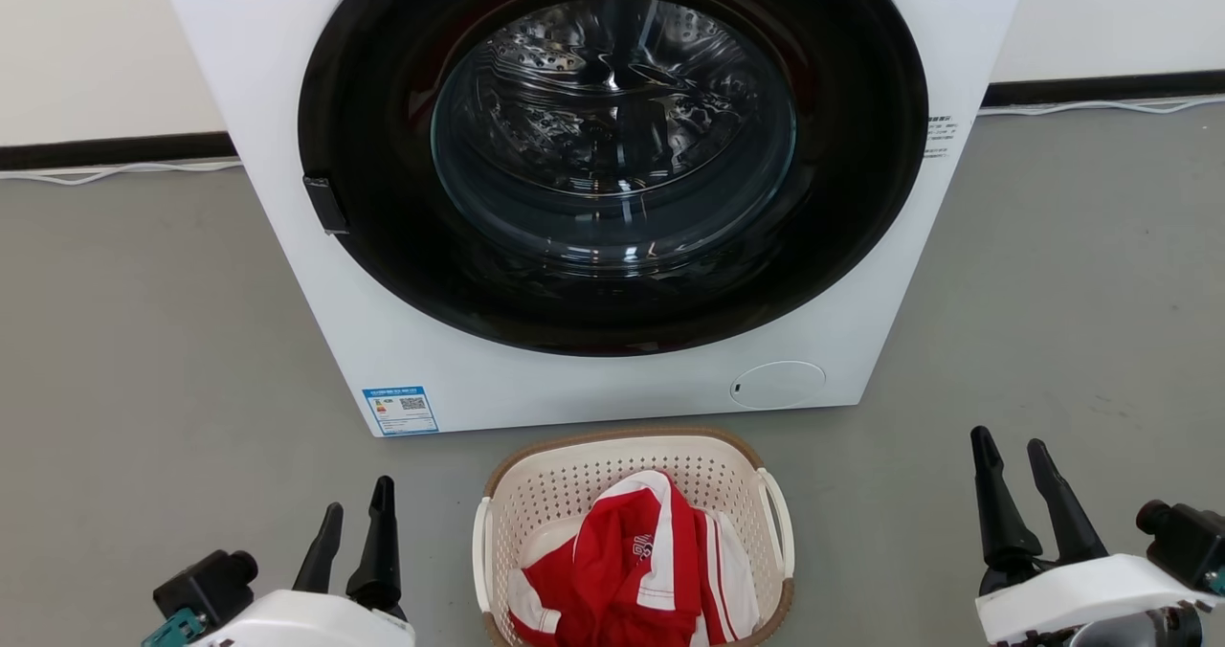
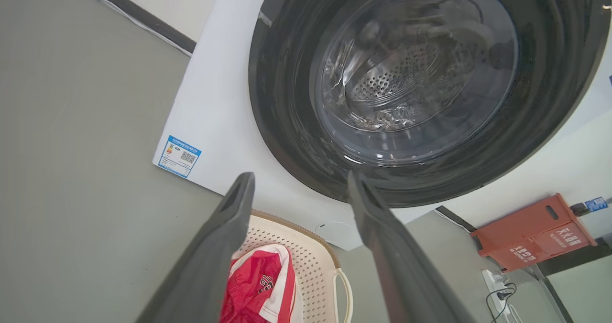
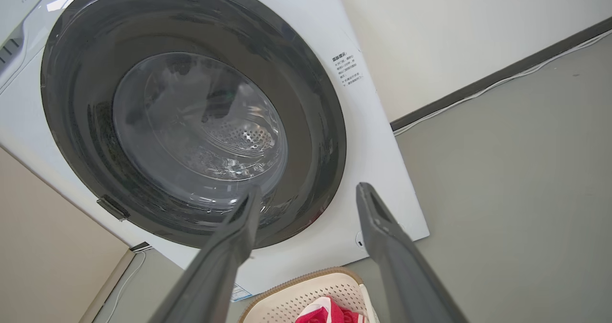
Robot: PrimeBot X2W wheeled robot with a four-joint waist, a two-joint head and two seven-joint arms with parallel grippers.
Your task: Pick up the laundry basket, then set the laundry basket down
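The laundry basket [image 1: 574,479], cream perforated plastic with a brown rim and white loop handles, stands on the grey floor just in front of the washer, holding a red and white garment [image 1: 636,570]. My left gripper [image 1: 356,508] is open at the lower left, well to the basket's left. Over at the lower right, clear of the basket, my right gripper [image 1: 1013,446] is open too. The basket [image 2: 313,261] shows between my left gripper's [image 2: 301,179] fingers in the left wrist view. It [image 3: 306,292] lies below my right gripper [image 3: 308,191] in the right wrist view.
A white front-loading washer [image 1: 421,360] with a shut dark round door [image 1: 612,149] stands right behind the basket. A wall with a dark skirting and a white cable runs behind. An orange box [image 2: 530,234] and a power strip [image 2: 497,282] sit by the wall. Bare floor lies on both sides.
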